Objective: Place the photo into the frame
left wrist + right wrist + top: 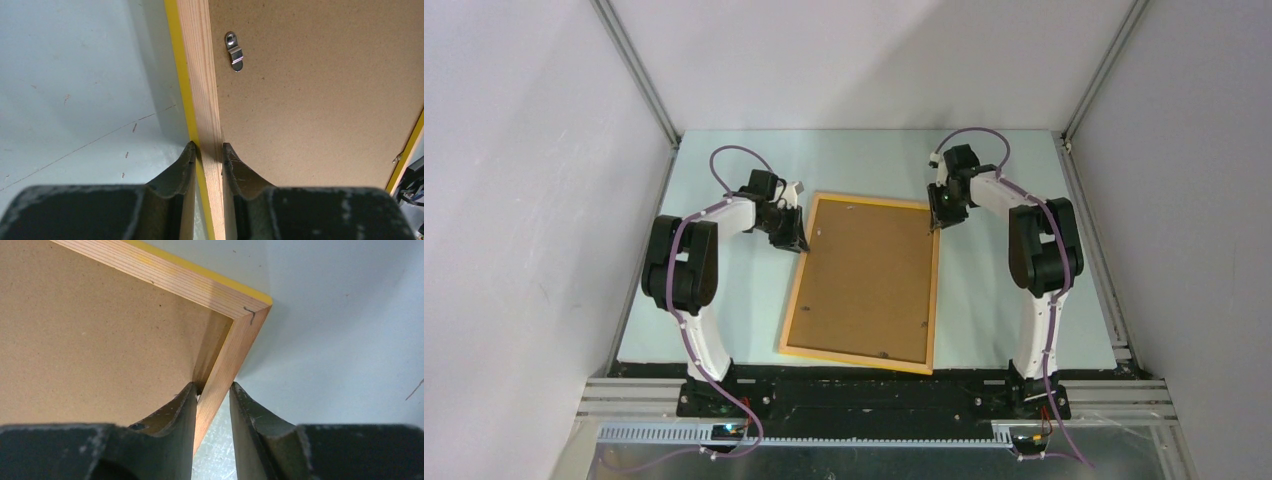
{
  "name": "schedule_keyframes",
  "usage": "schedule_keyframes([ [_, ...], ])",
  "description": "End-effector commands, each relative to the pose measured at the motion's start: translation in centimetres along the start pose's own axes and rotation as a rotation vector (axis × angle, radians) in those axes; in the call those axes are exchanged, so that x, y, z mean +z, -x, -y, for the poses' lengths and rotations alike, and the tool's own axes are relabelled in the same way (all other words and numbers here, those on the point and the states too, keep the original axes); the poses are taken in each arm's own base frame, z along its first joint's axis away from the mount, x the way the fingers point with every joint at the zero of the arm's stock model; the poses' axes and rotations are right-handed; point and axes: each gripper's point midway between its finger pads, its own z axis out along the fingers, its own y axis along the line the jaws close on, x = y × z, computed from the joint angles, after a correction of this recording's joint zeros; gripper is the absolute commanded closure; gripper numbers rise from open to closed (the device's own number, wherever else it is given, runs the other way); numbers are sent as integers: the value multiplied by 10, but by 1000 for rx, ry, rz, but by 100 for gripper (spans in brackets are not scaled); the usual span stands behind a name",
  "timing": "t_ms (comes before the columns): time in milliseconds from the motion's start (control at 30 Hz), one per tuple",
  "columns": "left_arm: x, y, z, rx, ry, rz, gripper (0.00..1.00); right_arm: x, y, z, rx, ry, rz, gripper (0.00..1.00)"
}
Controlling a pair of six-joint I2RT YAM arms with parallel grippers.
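Observation:
The yellow-orange wooden frame [856, 359] lies back up on the table, with the brown backing board [864, 275] filling it. The photo is hidden. My left gripper [799, 240] is shut on the frame's left rail [200, 75] near the far corner, both fingers pressed to the wood. My right gripper [935, 225] straddles the right rail [220, 375] just below the far right corner. Its inner finger [185, 405] touches the rail beside the board [90, 340]. A gap still shows between the outer finger [245, 410] and the wood.
A small metal turn clip [234, 51] sits on the board near the left rail, and more clips dot the board's edges. Pale table surface [1004, 300] surrounds the frame. White walls with metal posts close in the workspace on both sides.

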Motion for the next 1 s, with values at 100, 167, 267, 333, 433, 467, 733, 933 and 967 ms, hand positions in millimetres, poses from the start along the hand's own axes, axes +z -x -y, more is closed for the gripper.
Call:
schedule_keyframes([
  [100, 1, -14, 14, -7, -59, -59, 100, -8, -1, -11, -98, 95, -6, 71],
  [167, 1, -13, 15, -6, -59, -56, 100, -8, -4, -12, -115, 111, -19, 71],
  [267, 1, -13, 15, -7, -59, -56, 100, -9, -8, -14, -138, 125, -38, 65],
  [333, 0, -12, 15, -7, -59, -55, 100, -9, -10, -14, -157, 131, -45, 61],
  [433, 1, -13, 15, -7, -59, -56, 100, -9, -15, -13, -196, 135, -62, 56],
  [467, 1, -13, 15, -7, -59, -57, 100, -9, -15, -13, -205, 132, -65, 55],
  [733, 0, -12, 15, -8, -59, -53, 100, -11, -15, -5, -226, 129, -76, 51],
  [933, 0, -12, 14, -11, -56, -52, 100, -18, -2, -4, -138, 166, -44, 49],
  [967, 0, -12, 14, -11, -56, -52, 100, -20, 0, -4, -114, 190, -38, 49],
])
